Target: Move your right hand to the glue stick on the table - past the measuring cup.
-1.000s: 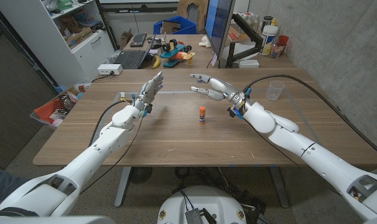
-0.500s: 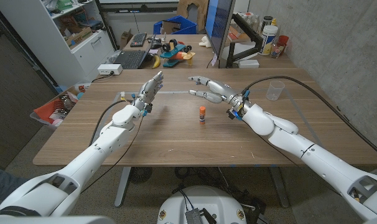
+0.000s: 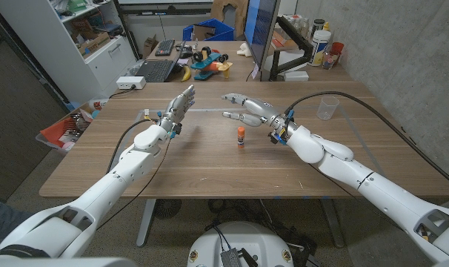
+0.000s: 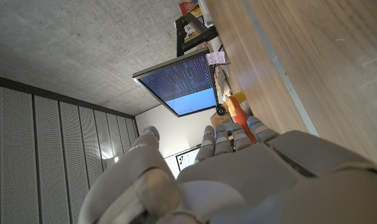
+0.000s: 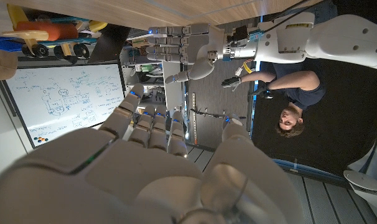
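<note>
Head view, left to right: my left hand (image 3: 181, 104) hangs with fingers spread and empty; the glue stick (image 3: 241, 136) stands upright mid-desk; my right hand (image 3: 247, 109), fingers wide, hovers just beyond it, well left of the measuring cup (image 3: 328, 107). Next, I judge, lower onto the stick.

table (image 3: 210, 159): brown wood grain | glue stick (image 3: 240, 136): orange with a dark label, orange cap | measuring cup (image 3: 328, 107): clear | hands (image 3: 247, 109): white-grey | upper-centre bin (image 3: 204, 33): blue

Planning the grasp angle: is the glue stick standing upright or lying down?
Upright: the glue stick stands on end on the table, orange cap up.
</note>
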You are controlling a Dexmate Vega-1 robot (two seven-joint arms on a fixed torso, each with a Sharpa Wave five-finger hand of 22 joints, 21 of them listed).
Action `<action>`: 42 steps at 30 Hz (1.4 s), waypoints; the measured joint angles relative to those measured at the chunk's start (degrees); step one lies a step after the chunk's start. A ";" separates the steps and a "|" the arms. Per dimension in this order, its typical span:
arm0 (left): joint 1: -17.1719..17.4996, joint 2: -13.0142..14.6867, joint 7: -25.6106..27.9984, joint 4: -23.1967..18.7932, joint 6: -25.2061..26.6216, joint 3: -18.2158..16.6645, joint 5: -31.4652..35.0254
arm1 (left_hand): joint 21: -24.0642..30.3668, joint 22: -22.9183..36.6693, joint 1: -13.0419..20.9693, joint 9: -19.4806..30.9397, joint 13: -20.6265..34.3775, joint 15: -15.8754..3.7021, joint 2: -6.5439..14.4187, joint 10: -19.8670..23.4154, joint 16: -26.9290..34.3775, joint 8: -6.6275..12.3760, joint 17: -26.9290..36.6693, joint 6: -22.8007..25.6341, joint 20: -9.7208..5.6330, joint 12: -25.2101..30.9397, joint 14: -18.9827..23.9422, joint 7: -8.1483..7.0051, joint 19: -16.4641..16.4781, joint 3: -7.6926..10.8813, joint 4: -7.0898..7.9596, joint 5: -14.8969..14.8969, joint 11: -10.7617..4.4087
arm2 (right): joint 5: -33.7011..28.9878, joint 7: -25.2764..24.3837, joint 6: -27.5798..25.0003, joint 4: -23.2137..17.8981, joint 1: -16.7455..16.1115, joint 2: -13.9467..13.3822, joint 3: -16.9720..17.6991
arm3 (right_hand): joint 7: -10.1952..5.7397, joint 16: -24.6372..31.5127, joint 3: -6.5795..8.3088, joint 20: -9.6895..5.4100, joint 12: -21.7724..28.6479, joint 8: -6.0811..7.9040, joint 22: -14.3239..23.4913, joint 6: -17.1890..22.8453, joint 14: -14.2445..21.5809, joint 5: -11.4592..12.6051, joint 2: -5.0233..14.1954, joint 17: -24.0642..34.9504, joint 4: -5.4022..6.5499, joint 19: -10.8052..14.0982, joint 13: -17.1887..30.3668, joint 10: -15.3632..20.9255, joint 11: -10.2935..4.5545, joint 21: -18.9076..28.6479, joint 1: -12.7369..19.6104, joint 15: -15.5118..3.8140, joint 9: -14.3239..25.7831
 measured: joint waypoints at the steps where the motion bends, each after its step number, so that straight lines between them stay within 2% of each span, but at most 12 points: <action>1: 0.00 0.00 -0.02 0.02 0.00 0.00 0.00 | 0.00 0.00 0.00 0.00 -0.12 0.00 0.00 0.00 0.00 0.00 0.00 0.00 0.00 0.00 0.00 0.00 0.00 0.00 0.00 0.00 0.00 | -0.20 -0.04 -0.15 -0.05 0.05 -0.02 -0.08 | 0.00 0.00 0.00 -0.02 0.00 0.00 0.00 0.00 0.00 0.00 0.00 0.00 0.00 -0.02 0.00 0.00 0.00 0.00 0.00 0.00 0.00; 8: -0.05 0.00 -0.16 0.17 0.00 0.00 -0.02 | 0.00 0.00 0.00 0.00 -0.16 0.00 0.00 0.00 0.00 0.00 0.00 0.00 0.00 0.00 0.00 0.00 0.00 0.17 -0.17 0.00 0.00 | -1.60 -0.23 -1.27 -0.43 0.29 -0.14 -0.63 | 0.00 -0.36 0.00 0.34 0.00 0.00 0.00 0.00 0.00 0.00 0.00 0.04 0.00 -0.49 0.00 0.10 -0.10 0.00 0.00 0.00 0.00; 42: -0.70 -0.46 -1.06 1.77 -0.59 0.12 -0.24 | 0.00 0.00 -0.30 0.01 -0.15 0.19 0.30 0.00 0.00 0.00 0.00 0.00 0.00 0.00 0.20 0.00 0.00 -0.08 -0.41 0.00 0.00 | -6.26 -1.31 -5.30 -0.62 1.51 -0.67 -3.36 | -0.19 -0.39 0.13 0.02 0.00 0.00 0.00 0.81 0.20 0.45 0.00 0.14 -0.13 -0.79 0.00 0.42 -0.42 0.00 0.00 -0.20 0.00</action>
